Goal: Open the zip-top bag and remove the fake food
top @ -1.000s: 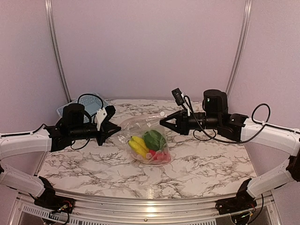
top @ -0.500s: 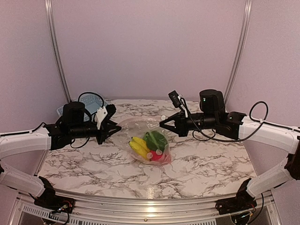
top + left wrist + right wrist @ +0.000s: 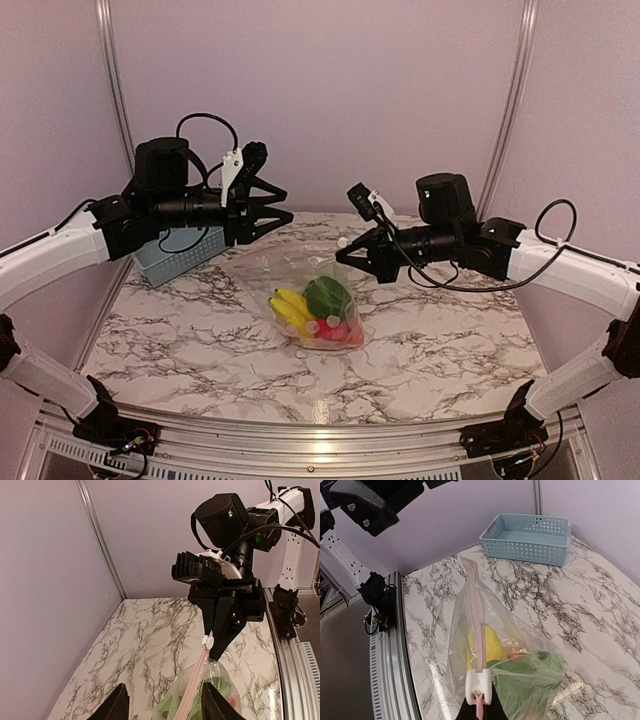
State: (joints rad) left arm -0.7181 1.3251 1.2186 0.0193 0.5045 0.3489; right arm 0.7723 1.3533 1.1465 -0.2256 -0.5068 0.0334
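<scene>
Marble bench (image 3: pixel 450 350) has the zip-top bag (image 3: pixel 300 270) held up over its middle. My left claw (image 3: pixel 283 203) has opened and gone up high since a moment ago. My right claw (image 3: pixel 342 255) pinches the bag's zip strip tight. Inside sits the fake food (image 3: pixel 318 310): yellow bananas, something green, something red.

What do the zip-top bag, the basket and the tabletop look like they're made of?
Zip-top bag: thin, soft clear plastic, glossy; it wrinkles and the fake food shows through it. Basket: light blue rigid plastic, probably moulded, judging by its regular perforated walls. Tabletop: marble pattern with a slight sheen; real stone or printed laminate, cannot tell.
</scene>
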